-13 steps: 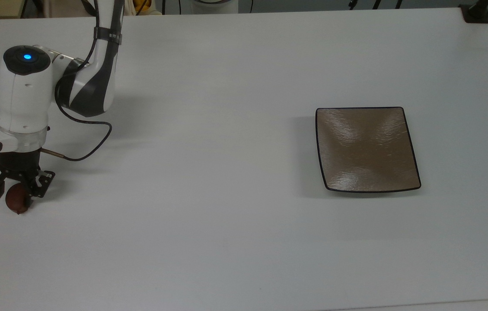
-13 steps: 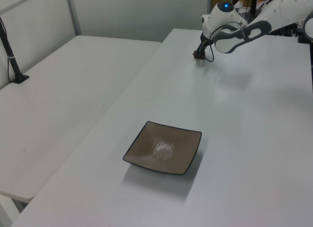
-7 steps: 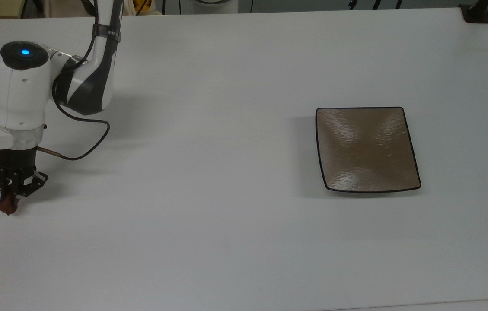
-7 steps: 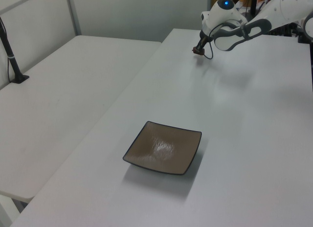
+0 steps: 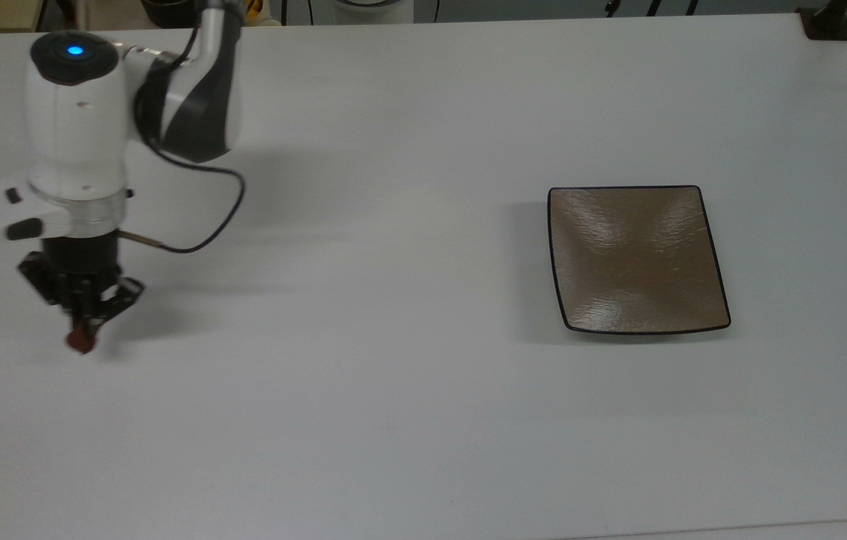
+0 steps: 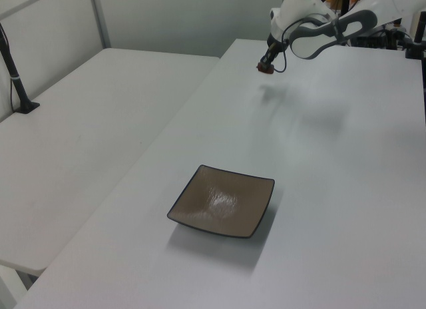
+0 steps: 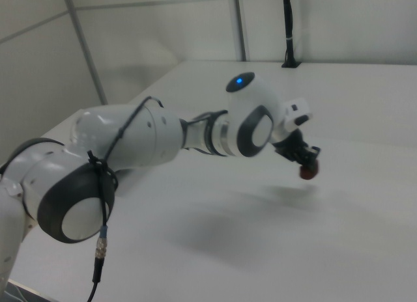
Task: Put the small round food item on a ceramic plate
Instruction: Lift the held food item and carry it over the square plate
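The gripper (image 5: 82, 330) sits at the left of the top view, a little below mid-height, its fingers clamped on the small round food item (image 5: 80, 341), which shows as a reddish-brown lump at their tips. In the right view the same lump (image 7: 308, 171) hangs clear of the white table (image 5: 393, 420), with its shadow on the surface below, so it looks lifted rather than resting.

The coming move turns on one direction: the ceramic plate (image 5: 637, 259) lies well apart from the gripper, straight across toward the right of the top view and at much the same height in the frame. In the left view the plate (image 6: 223, 209) is in the lower middle, while the gripper (image 6: 266, 66) is near the top, right of centre.

Bare table lies between them, so I judge nothing stands in the way. A black post base (image 5: 828, 22) sits at the top view's upper right corner, well off that line.
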